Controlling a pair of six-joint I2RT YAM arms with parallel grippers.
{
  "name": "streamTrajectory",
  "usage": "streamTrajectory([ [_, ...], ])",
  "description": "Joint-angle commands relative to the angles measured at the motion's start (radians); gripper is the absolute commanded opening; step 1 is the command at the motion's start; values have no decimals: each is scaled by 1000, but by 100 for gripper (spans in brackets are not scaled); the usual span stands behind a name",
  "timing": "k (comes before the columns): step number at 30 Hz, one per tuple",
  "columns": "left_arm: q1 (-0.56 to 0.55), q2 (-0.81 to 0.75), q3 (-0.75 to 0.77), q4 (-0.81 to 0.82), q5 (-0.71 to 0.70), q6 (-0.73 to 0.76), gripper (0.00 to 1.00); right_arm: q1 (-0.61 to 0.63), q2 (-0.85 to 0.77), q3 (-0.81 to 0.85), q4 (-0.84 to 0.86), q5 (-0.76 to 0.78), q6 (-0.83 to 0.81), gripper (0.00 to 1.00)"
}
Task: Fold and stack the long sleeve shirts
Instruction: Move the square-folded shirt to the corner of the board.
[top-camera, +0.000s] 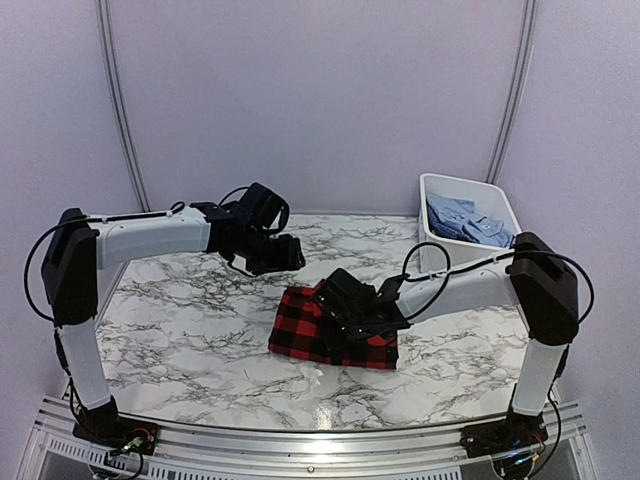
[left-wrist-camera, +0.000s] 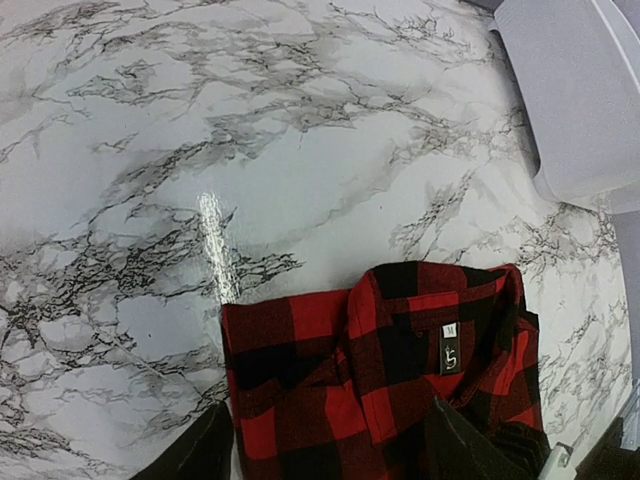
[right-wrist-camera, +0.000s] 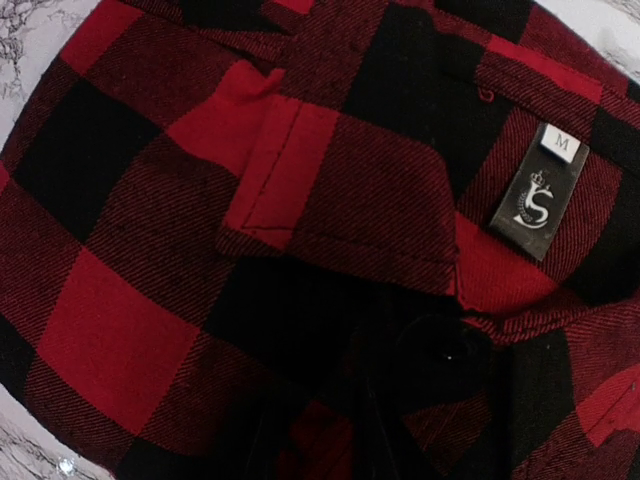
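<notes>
One of the long sleeve shirts, a red-and-black check flannel (top-camera: 318, 330), lies folded in a rough rectangle at the middle of the marble table. Its collar and neck label (right-wrist-camera: 540, 190) face up. My right gripper (top-camera: 352, 312) rests low on the shirt's right part. Its dark fingers (right-wrist-camera: 265, 440) stand a little apart, so it is open, with cloth showing flat between them. My left gripper (top-camera: 275, 252) hangs above the table behind and left of the shirt. It is open and empty. Its view looks down on the shirt (left-wrist-camera: 380, 380) between its fingertips (left-wrist-camera: 205, 445).
A white tub (top-camera: 432, 215) stands at the back right corner with light blue shirts (top-camera: 465, 225) inside; its wall (left-wrist-camera: 570, 90) also shows in the left wrist view. Bare marble (top-camera: 190, 320) lies left of the flannel shirt.
</notes>
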Motion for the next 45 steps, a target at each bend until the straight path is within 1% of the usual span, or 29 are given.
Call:
streamTrajectory([
  [1,-4,-50,-37,-9,9,-15,68,3,18,-31,1,-24,37,30],
  [7,6,-85,-113,-5,9,-13,69,1,-92,-24,-15,-4,36,44],
  [9,11,-89,-152,-6,40,-3,76,0,-133,-21,-23,2,34,49],
  [13,13,-96,-235,-6,82,10,83,-24,-211,-16,-36,16,27,57],
  [15,11,-93,-271,4,120,26,85,-46,-260,-19,-35,19,19,62],
  [18,9,-93,-317,49,180,48,89,-88,-319,-29,-26,17,1,67],
  [21,6,-70,-324,83,221,67,92,-139,-373,-44,-11,16,-22,73],
  [25,6,-16,-319,158,287,71,93,-206,-420,-57,1,-11,-48,76],
  [27,5,18,-307,177,303,65,92,-230,-436,-62,3,-19,-57,77],
  [30,-5,57,-293,191,328,53,88,-262,-457,-71,0,-32,-62,77],
  [35,-36,89,-262,191,335,45,74,-282,-488,-88,-1,-35,-70,77],
  [38,-58,117,-227,190,332,35,68,-286,-493,-88,-2,-34,-74,77],
  [45,-136,197,-116,191,314,-4,65,-286,-505,-75,-20,-34,-92,78],
])
